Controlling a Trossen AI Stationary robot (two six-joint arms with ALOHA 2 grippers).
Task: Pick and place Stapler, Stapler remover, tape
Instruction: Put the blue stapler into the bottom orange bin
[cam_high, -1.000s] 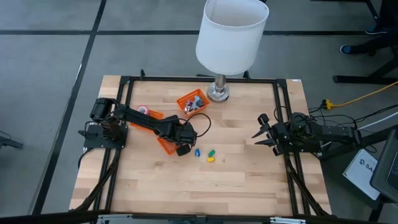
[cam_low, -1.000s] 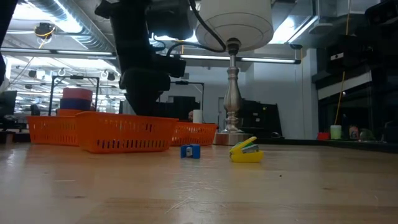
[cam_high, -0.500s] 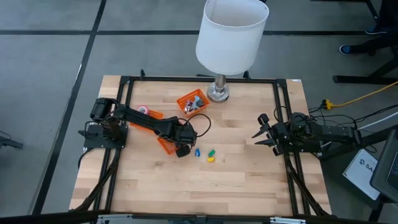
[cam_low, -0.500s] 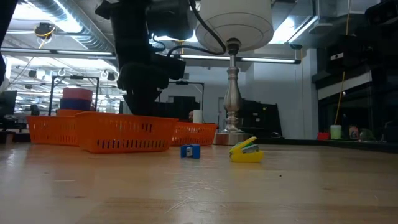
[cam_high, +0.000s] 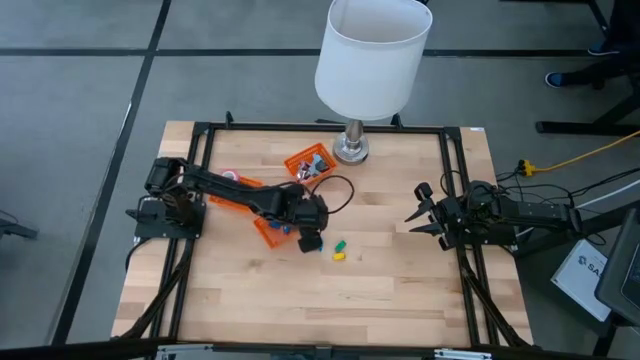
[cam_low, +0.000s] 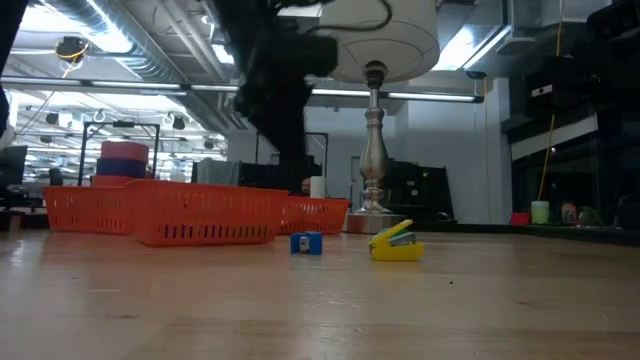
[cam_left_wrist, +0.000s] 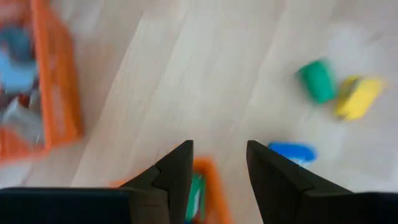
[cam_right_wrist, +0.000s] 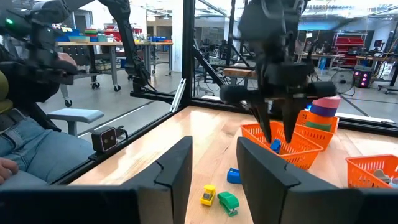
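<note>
My left gripper (cam_high: 308, 240) (cam_left_wrist: 219, 167) hangs open, pointing steeply down over the near right corner of the nearer of two orange baskets at the left. Nothing is between its fingers. Just beyond that corner, a small blue piece (cam_left_wrist: 292, 151) (cam_low: 306, 243), a green one (cam_high: 340, 243) (cam_left_wrist: 317, 79) and a yellow one (cam_high: 337, 256) (cam_low: 396, 245) lie on the table. I cannot tell which is the stapler or the stapler remover. Tape rolls (cam_low: 124, 160) (cam_right_wrist: 323, 111) stand stacked at the far left. My right gripper (cam_high: 415, 215) (cam_right_wrist: 214, 155) waits open at the right edge.
A third orange basket (cam_high: 310, 165) holding small items stands near the base (cam_high: 350, 150) of a white-shaded lamp (cam_high: 372, 50) at the back. Black frame rails (cam_high: 200, 190) run along the table's left and right sides. Bare wood (cam_high: 330, 300) stretches across the near half.
My left gripper has risen out of the nearer left-hand orange basket and shifted a little toward the table's right edge, tipping less steeply. The basket and the small coloured pieces have stayed where they were.
</note>
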